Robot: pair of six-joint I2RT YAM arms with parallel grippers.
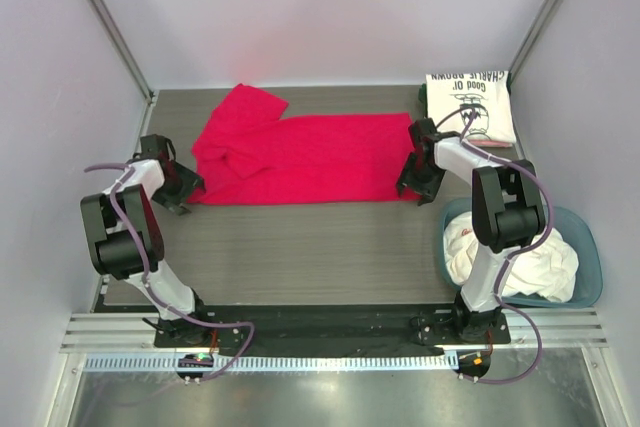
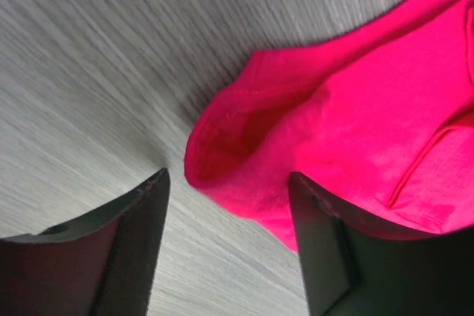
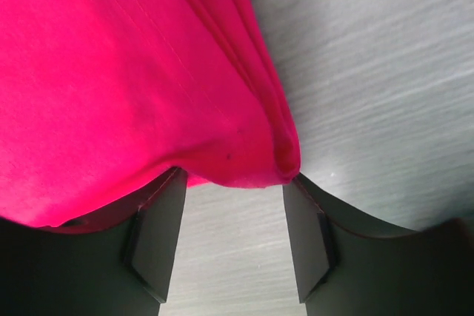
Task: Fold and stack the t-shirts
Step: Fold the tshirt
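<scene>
1. The left fingers (image 1: 182, 192) are spread at the left end of the red shirt (image 1: 300, 159), with a folded edge of it between them.
2. The red shirt lies spread across the middle of the desk (image 1: 300, 247).
3. The right fingers (image 1: 416, 180) are spread over its right corner.
4. A folded cream shirt (image 1: 470, 107) lies at the back right; nearer, white shirts (image 1: 520, 259) fill the tub (image 1: 592, 272).

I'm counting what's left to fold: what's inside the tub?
Crumpled white cloth fills the tub. How many shirts it makes up cannot be told. The cloth covers the tub's floor, and the right arm hides its left part.
</scene>
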